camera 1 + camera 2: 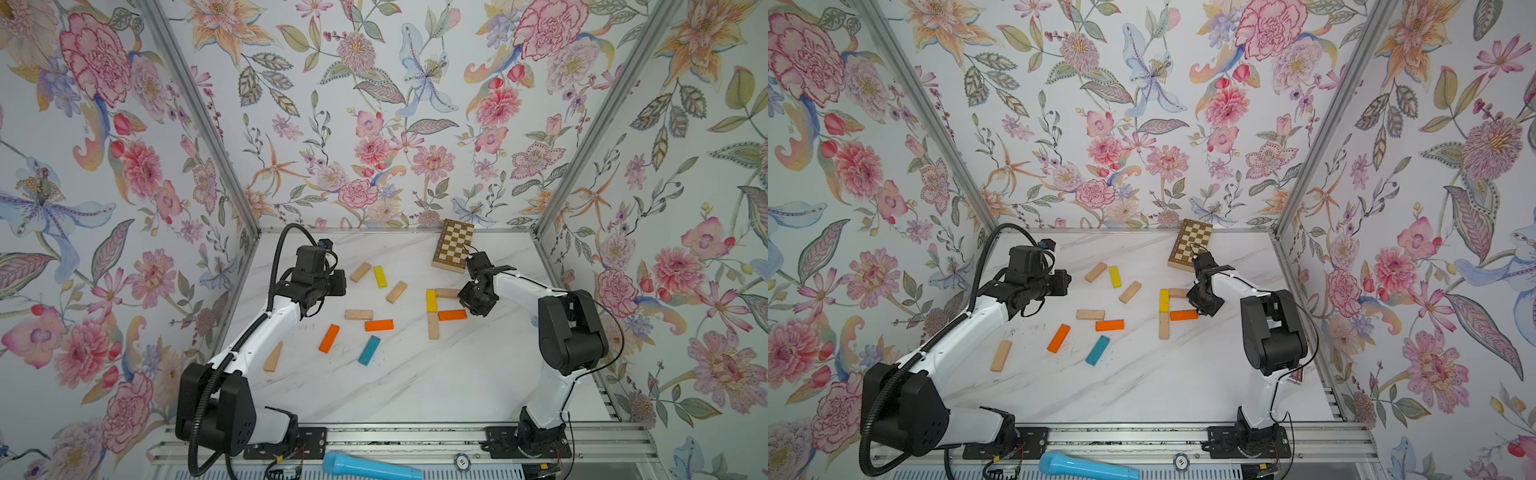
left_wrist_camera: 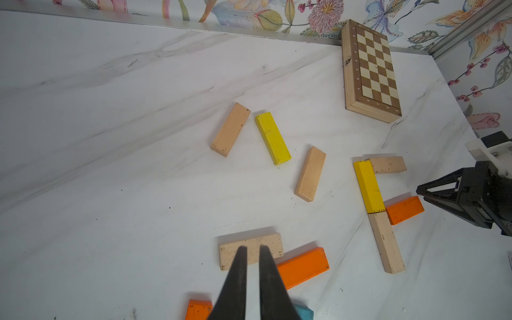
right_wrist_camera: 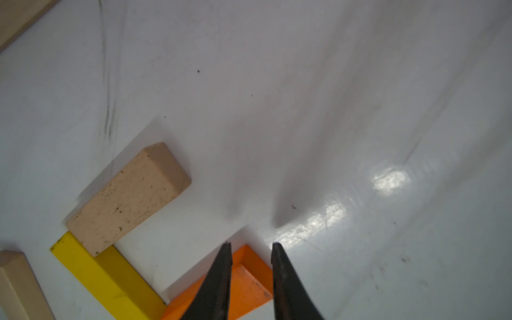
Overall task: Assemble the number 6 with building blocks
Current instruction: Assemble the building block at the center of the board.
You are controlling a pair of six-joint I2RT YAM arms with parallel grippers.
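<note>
Building blocks on the white table form part of a figure: a beige top bar [image 1: 446,293], a yellow upright [image 1: 431,300], a beige upright [image 1: 433,326] below it, and an orange bar [image 1: 452,315] branching right from their joint. My right gripper [image 3: 250,243] is slightly open, its fingers above that orange bar's [image 3: 249,279] free end. Loose blocks lie to the left: beige [image 1: 360,272], yellow [image 1: 380,276], orange [image 1: 379,325], teal [image 1: 369,350]. My left gripper [image 2: 252,246] hangs above a loose beige block [image 2: 250,249], shut to a thin slit and holding nothing.
A chequered board [image 1: 454,251] lies at the back edge, just behind the right arm. A light-blue microphone [image 1: 370,467] rests on the front rail, off the table. Flowered walls close the table's left, back and right sides.
</note>
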